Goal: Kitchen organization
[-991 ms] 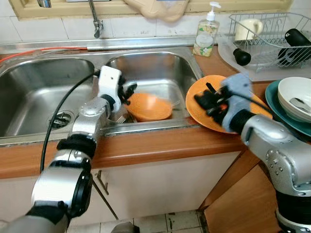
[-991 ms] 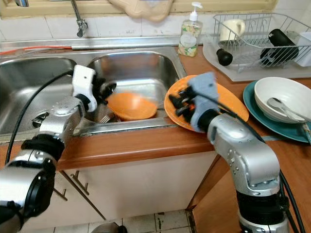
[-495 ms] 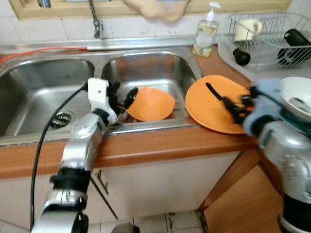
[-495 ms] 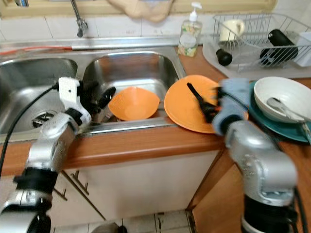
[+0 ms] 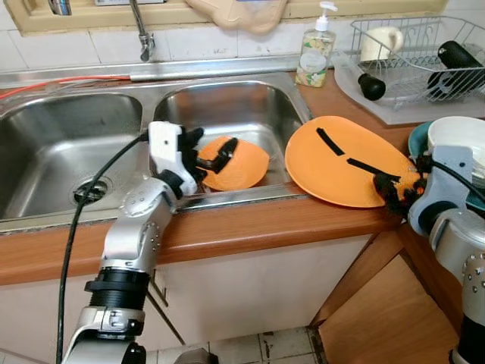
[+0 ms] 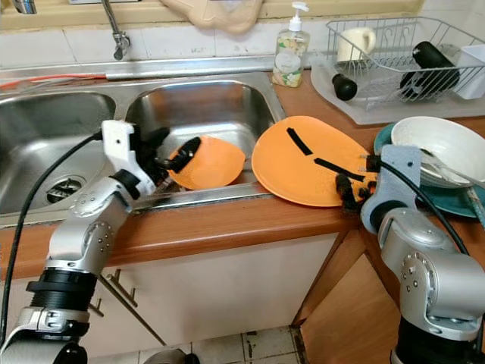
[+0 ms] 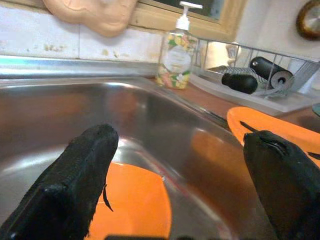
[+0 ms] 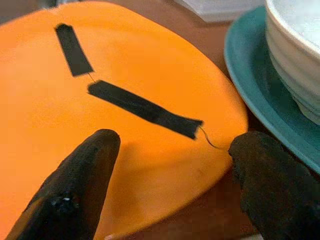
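Observation:
An orange bowl (image 5: 241, 163) lies tilted in the right sink basin (image 5: 250, 106). My left gripper (image 5: 210, 149) hovers at the bowl's left rim, open, with nothing between its fingers; the left wrist view looks down on the bowl (image 7: 137, 210) below the spread fingers. An orange plate (image 5: 337, 171) rests on the wooden counter, overlapping the sink's right edge, with two black strips (image 8: 142, 107) lying on it. My right gripper (image 5: 395, 193) sits at the plate's near right edge, open; its fingertips (image 8: 97, 150) straddle the plate's (image 8: 150, 65) rim without touching it.
A teal plate (image 8: 250, 95) carrying a white bowl (image 5: 458, 140) stands right beside the orange plate. Behind are a soap bottle (image 5: 312, 53) and a dish rack (image 5: 413, 45) with a mug. A faucet (image 5: 144, 38) stands over the sink. The left basin (image 5: 61, 144) has a drain.
My right gripper has drawn back from the plate's left part to its right edge, leaving the plate on the counter. The bowl has tipped up; my left gripper shifted slightly at its rim.

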